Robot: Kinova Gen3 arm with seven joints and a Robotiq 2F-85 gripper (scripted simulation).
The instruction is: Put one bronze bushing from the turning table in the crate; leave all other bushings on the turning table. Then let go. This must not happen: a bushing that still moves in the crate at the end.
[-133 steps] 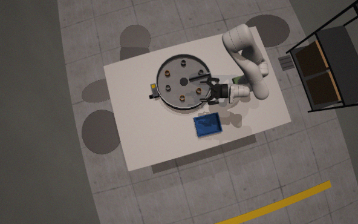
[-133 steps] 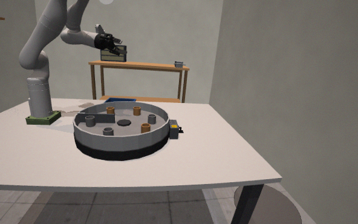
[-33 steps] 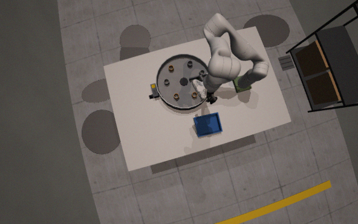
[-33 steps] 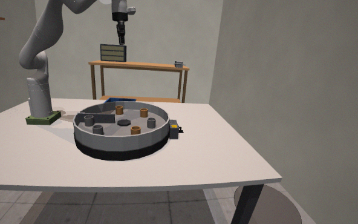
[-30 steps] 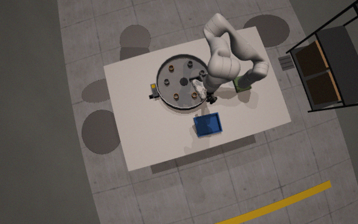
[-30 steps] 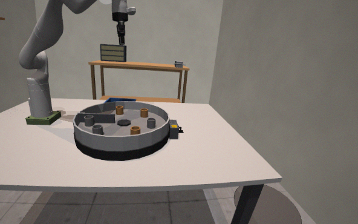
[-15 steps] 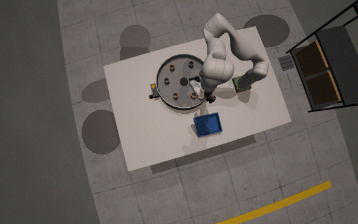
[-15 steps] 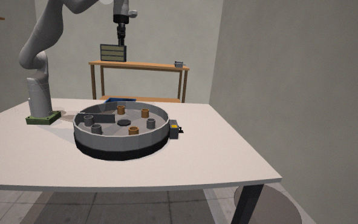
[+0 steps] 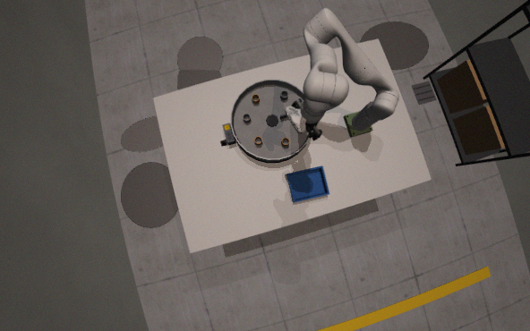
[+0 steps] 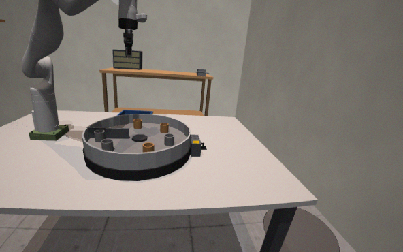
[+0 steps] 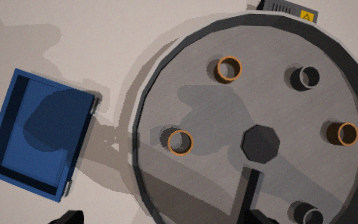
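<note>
- Grey round turning table, on the worktop.
- Blue crate, just beside it.
- Claw, raised, spread wide, gripping nothing.
- Three bronze bushings: short, hollow, orange-brown, on the turning table, seemingly upright.
- Yellow label, triangle mark, perhaps a warning.

The open gripper hangs high, fingers pointing down, seemingly near vertical
</note>
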